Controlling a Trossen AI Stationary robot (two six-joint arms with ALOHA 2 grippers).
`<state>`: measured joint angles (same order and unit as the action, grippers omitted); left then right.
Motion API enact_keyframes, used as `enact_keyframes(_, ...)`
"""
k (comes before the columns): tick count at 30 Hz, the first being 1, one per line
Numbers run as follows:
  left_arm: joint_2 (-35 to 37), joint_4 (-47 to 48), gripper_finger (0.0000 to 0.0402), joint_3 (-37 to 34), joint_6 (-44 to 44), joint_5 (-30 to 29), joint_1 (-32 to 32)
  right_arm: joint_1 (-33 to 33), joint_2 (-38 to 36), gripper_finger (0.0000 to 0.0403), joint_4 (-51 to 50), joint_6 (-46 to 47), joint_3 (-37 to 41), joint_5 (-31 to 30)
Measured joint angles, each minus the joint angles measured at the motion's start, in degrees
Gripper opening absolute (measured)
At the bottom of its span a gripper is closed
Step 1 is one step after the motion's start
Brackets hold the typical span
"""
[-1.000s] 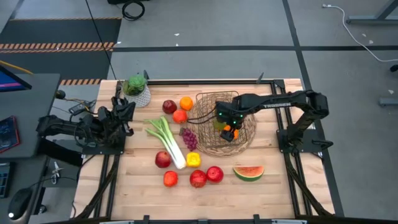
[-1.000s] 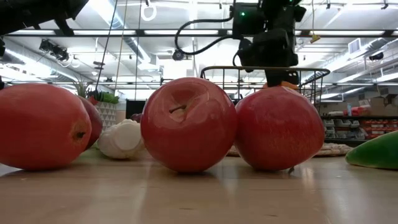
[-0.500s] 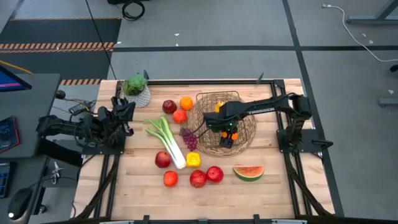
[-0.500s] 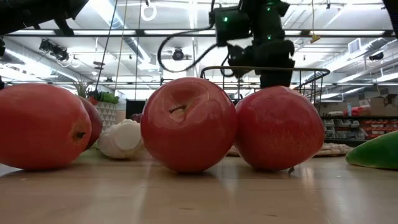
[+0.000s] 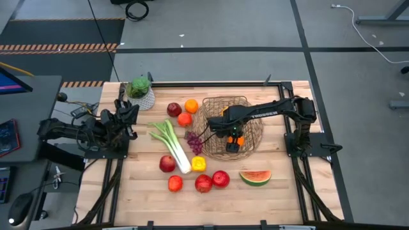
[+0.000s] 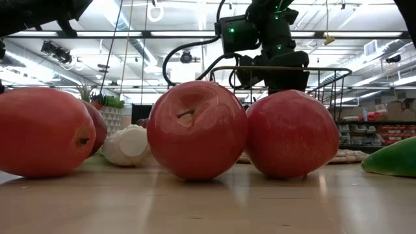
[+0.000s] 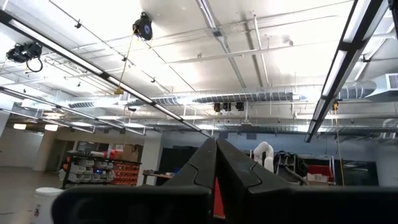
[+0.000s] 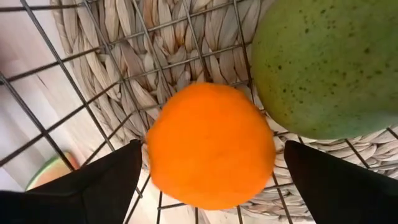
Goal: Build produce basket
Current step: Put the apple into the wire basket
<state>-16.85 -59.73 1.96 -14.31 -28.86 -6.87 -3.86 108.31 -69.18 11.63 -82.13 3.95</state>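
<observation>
Right end effector [image 5: 234,142] down inside the basket [image 5: 251,110], right of frame centre in the high view, fingers spread wide either side of an orange [image 8: 210,146] with a gap on both sides, so apparently not pinching it. Orange resting on the basket's wire floor, touching a large speckled green fruit [image 8: 329,65] beside it. Left end effector [image 5: 130,114] parked at the table's [image 5: 281,191] left edge, fingers pressed together, pointing up at the ceiling in its wrist view.

Outside the basket, to its left: dark red apple [image 5: 174,109], one more orange, a red tomato-like fruit, grapes [image 5: 193,141], leek [image 5: 171,144], yellow pepper [image 5: 199,163]. Along the lower middle of the frame: four red fruits [image 5: 204,183] and a watermelon slice [image 5: 255,177], lower right. Potted plant [image 5: 140,92] at the table's upper left corner.
</observation>
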Motion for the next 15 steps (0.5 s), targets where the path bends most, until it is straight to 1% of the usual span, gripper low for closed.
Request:
enact_keyframes(3, 0.01, 0.03, 0.0012, 0.0, 0.02, 0.0, 0.0, 0.0, 0.0, 0.0398, 0.39, -0.23, 0.0, 0.0)
enact_keyframes(7, 0.01, 0.03, 0.0016, 0.0, 0.09, 0.0, 0.0, 0.01, 0.0, 0.0398, -1.94, 0.14, -1.84, -0.19)
enact_keyframes(15, 0.01, 0.05, 0.0015, 0.0, 0.09, 0.0, 0.0, 1.58, -0.02, 0.0399, -8.56, 0.13, -11.19, -4.47)
